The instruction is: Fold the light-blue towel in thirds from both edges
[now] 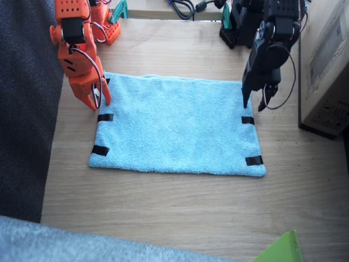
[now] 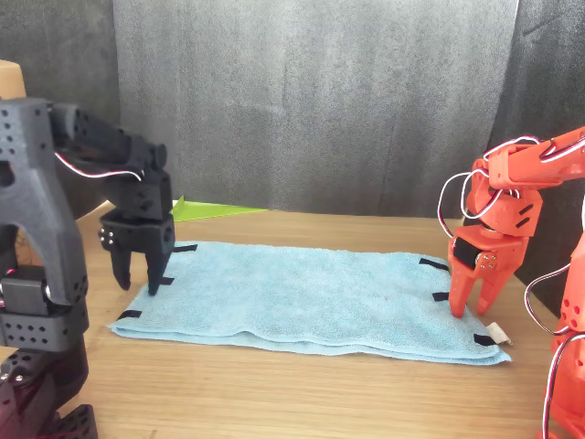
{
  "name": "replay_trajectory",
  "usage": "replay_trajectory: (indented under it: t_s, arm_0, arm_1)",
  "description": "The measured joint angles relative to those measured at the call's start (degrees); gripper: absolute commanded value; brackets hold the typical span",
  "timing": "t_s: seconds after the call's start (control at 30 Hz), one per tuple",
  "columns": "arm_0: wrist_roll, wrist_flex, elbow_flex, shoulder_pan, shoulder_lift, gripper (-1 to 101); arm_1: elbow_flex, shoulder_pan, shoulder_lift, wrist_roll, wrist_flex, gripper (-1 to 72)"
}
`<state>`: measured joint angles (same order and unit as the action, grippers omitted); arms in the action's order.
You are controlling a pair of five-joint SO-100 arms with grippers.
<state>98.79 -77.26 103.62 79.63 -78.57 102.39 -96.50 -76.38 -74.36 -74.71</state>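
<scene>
The light-blue towel (image 1: 174, 125) (image 2: 302, 297) lies spread flat on the wooden table. Black tape strips (image 1: 105, 117) mark one short edge and more strips (image 1: 253, 160) mark the other. A small white tag (image 2: 496, 329) sticks out at one corner. My orange right gripper (image 1: 98, 103) (image 2: 469, 309) points down at the far end of its edge, open, with nothing between its fingers. My black left gripper (image 1: 253, 105) (image 2: 139, 286) hangs open over the far end of the opposite edge, tips close to the cloth and holding nothing.
A cardboard box (image 1: 327, 65) stands just beyond the left arm. Dark fabric (image 1: 22, 109) hangs along the table's side by the right arm. Grey-blue fabric (image 1: 54, 245) and a green sheet corner (image 1: 281, 248) lie at the near edge. Cables (image 1: 182, 8) lie at the far edge.
</scene>
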Motion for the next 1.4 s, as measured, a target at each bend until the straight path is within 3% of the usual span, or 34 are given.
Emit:
replay_trajectory:
  t_s: [0.6, 0.87, 1.07, 1.2, 1.4]
  arm_0:
    - [0.79, -3.87, -5.71, -0.09, 5.71, 20]
    - [0.88, -3.87, -5.71, -0.09, 5.71, 6]
    - [0.35, -3.43, -4.92, -0.09, 5.27, 3]
    - [0.88, -3.34, -3.96, -0.09, 4.48, 1]
    - [0.97, -3.34, -2.46, -0.18, 2.9, 0]
  arm_1:
    - [-3.16, -0.09, 3.25, -0.35, -2.11, 19.1]
    - [-4.57, -0.7, 4.48, -0.35, -3.34, 16.8]
    - [-4.39, -0.97, 5.1, -0.35, -3.34, 10.0]
    - [-4.66, -1.58, 5.45, -0.62, -3.87, 0.6]
    - [-4.83, -1.67, 5.89, -1.23, -3.96, 0.1]
